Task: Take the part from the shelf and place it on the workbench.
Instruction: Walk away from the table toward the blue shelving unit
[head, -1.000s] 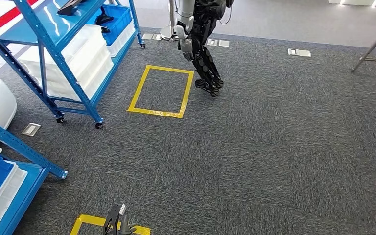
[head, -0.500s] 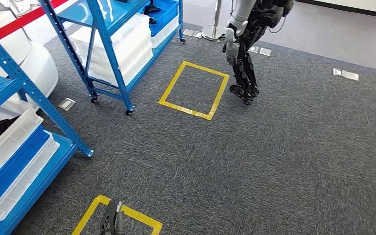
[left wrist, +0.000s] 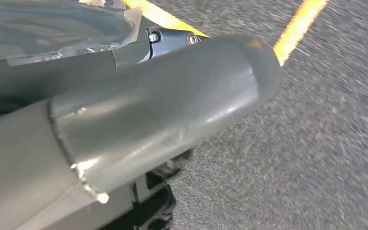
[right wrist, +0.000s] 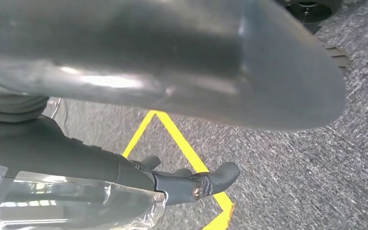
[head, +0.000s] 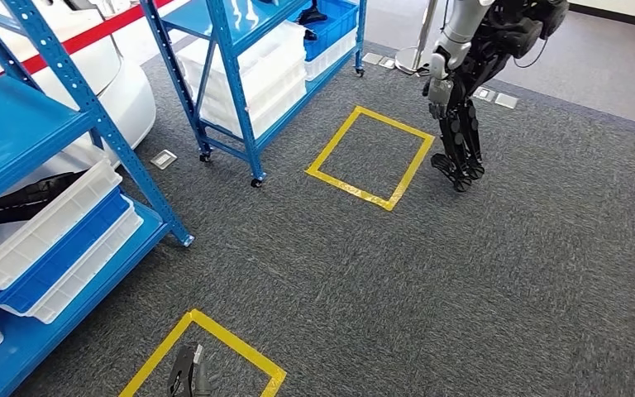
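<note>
saw a blue shelf (head: 66, 124) on the left with white and blue bins and a dark part (head: 16, 201) lying in the top bin. left hand (left wrist: 139, 115) hung over grey carpet (head: 463, 289), right hand (right wrist: 163, 62) too, fingers (right wrist: 206, 181) straight and empty. couldn't tell the left fingers.

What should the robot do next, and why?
Probably keep turning toward the near blue shelf at its left. The dark part lies in a white bin there, out of reach. The left hand and right hand hang over the carpet, seemingly holding nothing.
</note>
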Tool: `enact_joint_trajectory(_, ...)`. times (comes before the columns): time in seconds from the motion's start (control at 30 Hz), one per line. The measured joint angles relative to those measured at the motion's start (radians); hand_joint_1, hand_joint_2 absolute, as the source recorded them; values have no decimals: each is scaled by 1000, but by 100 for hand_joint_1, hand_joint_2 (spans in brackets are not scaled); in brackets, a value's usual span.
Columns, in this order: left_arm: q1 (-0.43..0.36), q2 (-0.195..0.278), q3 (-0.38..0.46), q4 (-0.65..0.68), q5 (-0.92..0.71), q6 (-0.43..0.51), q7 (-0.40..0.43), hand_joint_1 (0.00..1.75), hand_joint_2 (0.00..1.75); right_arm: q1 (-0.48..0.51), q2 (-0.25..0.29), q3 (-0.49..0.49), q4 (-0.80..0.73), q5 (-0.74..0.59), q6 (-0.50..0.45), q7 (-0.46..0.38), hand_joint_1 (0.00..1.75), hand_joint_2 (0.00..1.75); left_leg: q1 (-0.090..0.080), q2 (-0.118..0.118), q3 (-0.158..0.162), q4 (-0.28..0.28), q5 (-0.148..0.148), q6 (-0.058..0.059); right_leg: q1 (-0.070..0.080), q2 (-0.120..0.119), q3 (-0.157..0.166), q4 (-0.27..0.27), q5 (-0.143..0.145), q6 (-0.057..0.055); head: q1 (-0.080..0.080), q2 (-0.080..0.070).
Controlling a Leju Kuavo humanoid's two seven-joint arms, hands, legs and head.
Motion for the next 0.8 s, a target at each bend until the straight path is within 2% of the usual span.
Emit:
enact_joint_trajectory(0.03, 1, 0, 3, 0, 2, 2, 10, 0, 0, 0, 0, 0, 0, 3, 1, 1, 0, 0, 1, 3, 4, -7, 12, 0, 1, -13, 0, 0, -1, -1, -1, 0)
enact_joint_trajectory(0.07, 2, 1, 7, 1, 5, 3, 22, 0, 0, -2, 0, 0, 0, 7, 1, 1, 0, 0, 2, 9, 30, -52, 40, 2, 2, -26, 1, 0, -1, -1, -1, 0)
enact_joint_trajectory(0.13, 0, 3, 13, 2, 10, 1, 43, 0, 0, -6, 0, 0, 0, 14, 6, 3, 0, 0, -1, 48, 113, -198, 98, 8, 7, -47, 6, 0, -4, 2, -1, 0)
enact_joint_trajectory(0.17, -3, 3, 15, 2, 11, -4, 51, 0, 0, -8, -1, 0, 0, 17, 8, 5, 0, 0, -5, 64, 142, -250, 114, 13, 10, -57, 8, 0, -6, 5, -1, 0)
enact_joint_trajectory(0.2, -5, 4, 16, 2, 13, -8, 56, 0, 0, -10, -1, 0, 0, 18, 11, 6, 0, 0, -9, 75, 157, -278, 119, 17, 13, -65, 10, 0, -8, 8, 0, 0)
enact_joint_trajectory(0.27, -8, 4, 19, 2, 15, -15, 61, 0, 0, -14, -1, 0, 0, 20, 13, 8, 0, 0, -13, 56, 155, -284, 121, 25, 15, -81, 15, -1, -11, 17, 1, 0)
enact_joint_trajectory(0.3, -8, 4, 20, 2, 16, -15, 63, 0, 0, -16, -1, 0, 0, 20, 14, 9, 0, 0, -10, 45, 157, -288, 124, 30, 13, -81, 15, 0, -14, 22, 1, 0)
enact_joint_trajectory(0.37, -10, 4, 24, 2, 16, -17, 66, 0, 0, -20, 0, 0, 0, 22, 15, 11, 0, 0, -4, 21, 160, -297, 133, 43, 10, -35, -2, 44, -41, 27, 5, 0)
enact_joint_trajectory(0.4, -12, 3, 25, 2, 17, -20, 66, 0, 0, -20, -1, 0, 0, 23, 16, 12, 0, 0, -1, 11, 159, -298, 136, 47, 7, -3, -23, 91, -64, 26, 8, 0)
enact_joint_trajectory(0.43, -15, 2, 27, 2, 17, -25, 65, 0, 0, -19, -1, 0, 0, 24, 16, 14, 0, 0, -1, -2, 158, -299, 138, 50, 7, 23, -55, 161, -93, 24, 10, 0)
enact_joint_trajectory(0.47, -16, 0, 28, 2, 16, -31, 63, 0, 0, -17, -2, 0, 0, 25, 16, 16, 0, 0, -1, -15, 156, -298, 139, 51, 7, 34, -88, 230, -118, 23, 12, 0)
enact_joint_trajectory(0.5, -16, -1, 29, 2, 16, -38, 61, 0, 0, -15, -2, 0, 0, 27, 17, 18, 0, 0, -1, -32, 156, -298, 139, 52, 6, 37, -111, 271, -127, 27, 12, 0)
enact_joint_trajectory(0.53, -16, -1, 30, 2, 15, -44, 57, 0, 0, -15, -3, 0, 0, 28, 17, 20, 0, 0, -1, -49, 155, -298, 140, 51, 5, 39, -121, 286, -124, 33, 13, 0)
enact_joint_trajectory(0.57, -16, -2, 30, 3, 13, -50, 54, 0, 0, -14, -4, 0, 0, 29, 17, 20, 0, 0, 0, -66, 156, -297, 141, 50, 3, 43, -108, 251, -101, 42, 13, 0)
enact_joint_trajectory(0.6, -16, -2, 30, 3, 10, -55, 48, 0, 0, -15, -5, 0, 0, 29, 17, 21, 0, 0, 0, -83, 156, -296, 141, 48, -1, 58, -78, 179, -66, 53, 13, 0)
enact_joint_trajectory(0.63, -17, -2, 30, 3, 7, -60, 43, 0, 0, -15, -6, 0, 0, 29, 16, 21, 0, 0, 0, -96, 156, -293, 141, 44, -6, 82, -47, 107, -39, 57, 14, 0)
enact_joint_trajectory(0.67, -19, -3, 30, 3, 3, -68, 37, 0, 0, -15, -6, 0, 0, 28, 16, 21, 0, 0, -1, -110, 153, -291, 141, 38, -9, 100, -20, 46, -16, 57, 14, 0)
enact_joint_trajectory(0.7, -20, -4, 30, 3, 1, -76, 32, 0, 0, -14, -6, -1, 1, 27, 15, 21, 0, 0, -1, -122, 149, -291, 142, 31, -10, 113, -5, 12, -5, 52, 14, 0)
enact_joint_trajectory(0.73, -20, -4, 30, 3, -1, -86, 27, 0, 0, -14, -6, -1, 1, 27, 15, 21, 0, 0, -1, -132, 145, -291, 145, 23, -8, 113, -2, 4, -3, 43, 14, 0)
enact_joint_trajectory(0.77, -19, -4, 30, 4, -3, -96, 24, 0, 0, -14, -5, -3, 1, 26, 14, 20, 0, 0, 1, -143, 141, -293, 147, 16, -8, 100, -1, 3, 0, 34, 14, 0)
enact_joint_trajectory(0.8, -18, -3, 30, 4, -4, -106, 21, 0, 0, -13, -5, -4, 1, 26, 12, 19, 0, 0, 2, -135, 137, -289, 144, 11, -9, 89, 0, 0, 3, 27, 13, 0)
